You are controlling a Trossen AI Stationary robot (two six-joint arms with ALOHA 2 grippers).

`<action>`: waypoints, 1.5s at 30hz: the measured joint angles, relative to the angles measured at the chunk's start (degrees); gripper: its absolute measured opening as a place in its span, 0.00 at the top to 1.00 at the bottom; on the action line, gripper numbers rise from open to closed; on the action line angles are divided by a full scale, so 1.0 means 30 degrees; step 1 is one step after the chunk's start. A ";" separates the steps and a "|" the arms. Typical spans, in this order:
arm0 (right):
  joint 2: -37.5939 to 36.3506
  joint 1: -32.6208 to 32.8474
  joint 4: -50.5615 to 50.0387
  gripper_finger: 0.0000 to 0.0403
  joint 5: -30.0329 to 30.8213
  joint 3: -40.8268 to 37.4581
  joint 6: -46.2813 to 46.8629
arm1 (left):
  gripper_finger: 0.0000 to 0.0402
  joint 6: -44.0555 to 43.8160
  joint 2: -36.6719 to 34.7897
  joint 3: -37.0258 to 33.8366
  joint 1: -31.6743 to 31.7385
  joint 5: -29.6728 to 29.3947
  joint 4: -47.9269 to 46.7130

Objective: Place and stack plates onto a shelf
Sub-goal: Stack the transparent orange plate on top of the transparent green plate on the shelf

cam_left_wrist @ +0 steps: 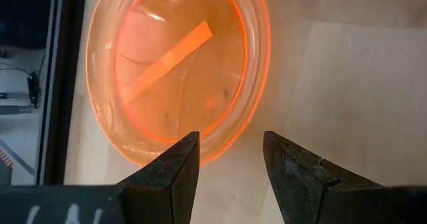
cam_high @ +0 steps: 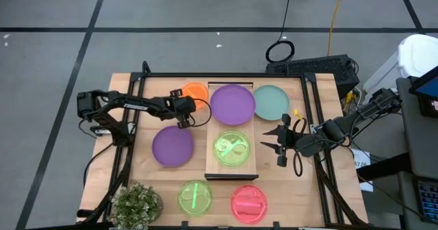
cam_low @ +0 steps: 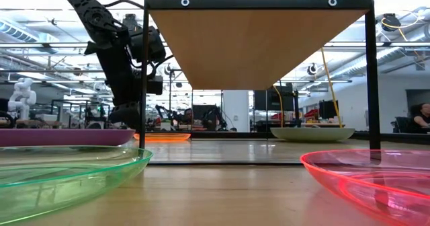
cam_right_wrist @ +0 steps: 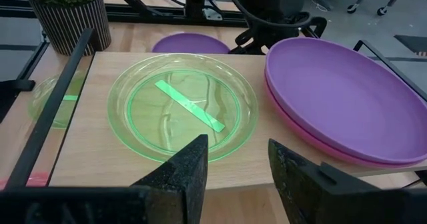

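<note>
Left fingers parted and empty, poised over the near rim of the orange plate, likely lined up for a rim pinch.

Left wrist view: moderate gap, nothing held, plate flat on the bench; contact impossible to judge. Right wrist view: right fingers likewise apart and empty, aimed across the shelf at the green plate, with the purple-over-magenta stack just beside it, probably waiting clear of the left arm's path. High view: orange plate at 11 o'clock of the bench, off the shelf; left fingers at its 7 o'clock; right fingers at 3 o'clock of the shelf; teal plate at 1 o'clock. Low view: another green plate and pink-red plate nearest, not yet shelved.
</note>
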 joint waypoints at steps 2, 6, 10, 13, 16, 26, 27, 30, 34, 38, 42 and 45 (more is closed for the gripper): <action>0.0000 0.0000 -0.0005 0.65 0.0000 0.0000 -0.0004 | 0.57 0.0004 0.0168 0.0000 0.0000 0.0188 0.0101; 0.0000 0.0000 -0.0031 0.65 0.0000 0.0000 -0.0004 | 0.57 0.0410 0.0630 0.0007 0.0134 0.0426 0.0506; -0.0013 0.0000 -0.0182 0.65 -0.0138 -0.0002 -0.0001 | 0.57 0.0987 0.1237 -0.0009 0.0291 0.0319 0.1391; -0.0007 0.0000 -0.0326 0.65 -0.0413 -0.0007 0.0015 | 0.57 0.1343 0.1489 0.0033 0.0339 0.0099 0.1749; -0.0007 0.0000 -0.0480 0.65 -0.0422 -0.0007 0.0065 | 0.57 0.1503 0.1631 0.0036 0.0521 0.0074 0.1893; -0.0007 0.0000 -0.0437 0.65 -0.0423 -0.0007 0.0142 | 0.80 0.1366 0.1675 0.0007 0.0980 -0.0073 0.1813; -0.0007 0.0000 -0.0433 0.65 -0.0423 -0.0007 0.0151 | 0.83 0.1397 0.1675 0.0007 0.0976 -0.0073 0.1811; -0.0007 0.0000 -0.0423 0.65 -0.0423 -0.0007 0.0157 | 0.88 0.1443 0.1675 0.0007 0.0976 -0.0073 0.1818; -0.0007 0.0000 -0.0423 0.65 -0.0423 -0.0007 0.0295 | 0.97 0.1486 0.1675 0.0007 0.0976 -0.0080 0.1826; -0.0007 0.0000 -0.0423 0.65 -0.0423 -0.0007 0.0295 | 0.99 0.1428 0.1675 0.0007 0.0923 -0.0088 0.1773; -0.0007 0.0000 -0.0423 0.65 -0.0423 -0.0007 0.0295 | 0.99 0.1427 0.1668 0.0007 0.0458 -0.0666 0.1360; -0.0007 0.0000 -0.0423 0.65 -0.0423 -0.0007 0.0295 | 0.99 0.1345 0.1214 0.0007 -0.0164 -0.1460 0.0635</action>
